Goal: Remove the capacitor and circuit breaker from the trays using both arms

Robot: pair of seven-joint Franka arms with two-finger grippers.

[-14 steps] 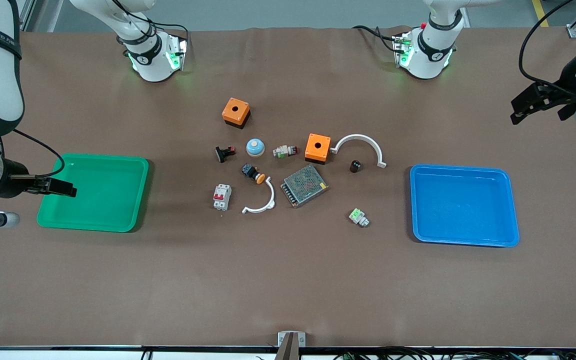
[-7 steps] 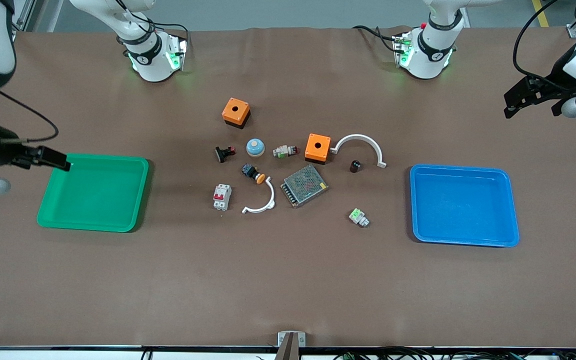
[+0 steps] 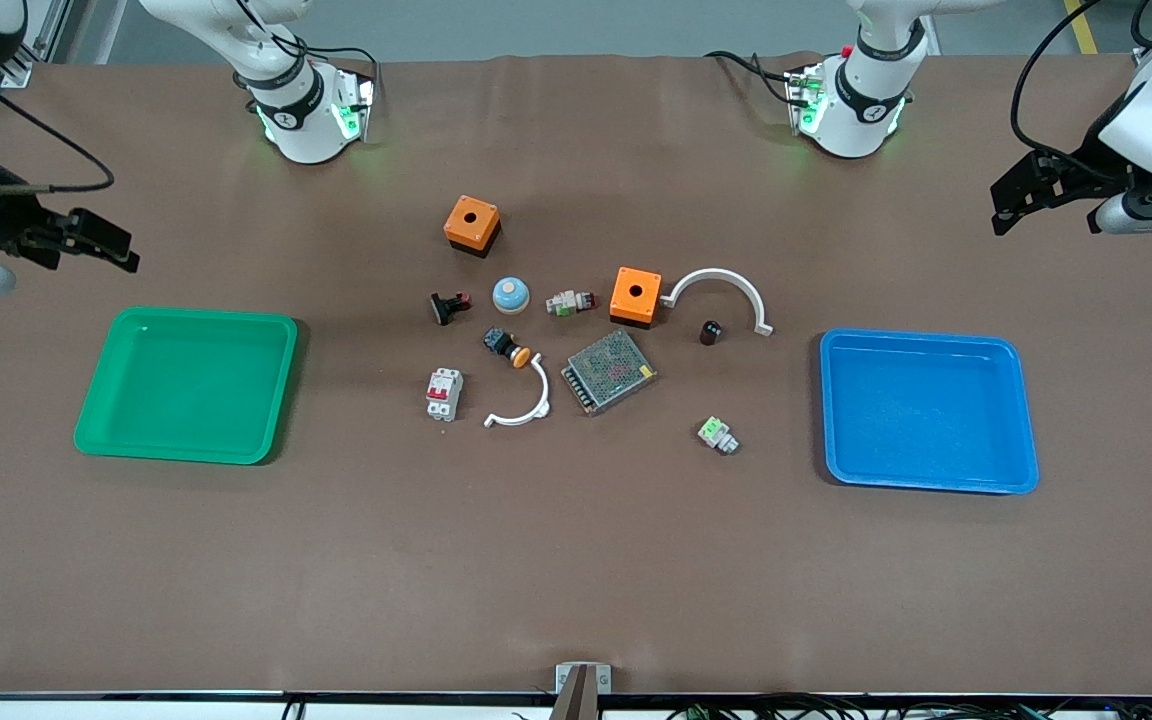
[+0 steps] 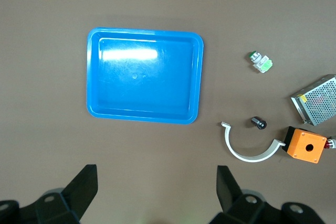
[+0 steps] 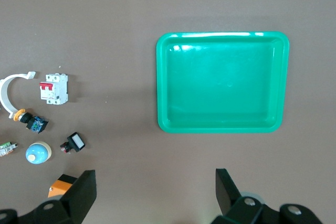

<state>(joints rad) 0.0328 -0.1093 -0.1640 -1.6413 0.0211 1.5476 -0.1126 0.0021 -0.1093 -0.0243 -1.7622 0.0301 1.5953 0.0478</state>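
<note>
Front view: left pincer (image 3: pixel 1016 198) and right pincer (image 3: pixel 101 243) hover high, fingers spread.

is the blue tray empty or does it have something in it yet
Empty. The blue tray shows only bare floor in the front and left wrist views; the capacitor lies on the table beside it, toward the middle.

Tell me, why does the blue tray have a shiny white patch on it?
That is glare: in the left wrist view the overhead light bounces off the blue tray as a bright streak; the right wrist view shows fainter glints on the green tray; in the front view both trays look duller, each edged by a soft shadow.
</note>
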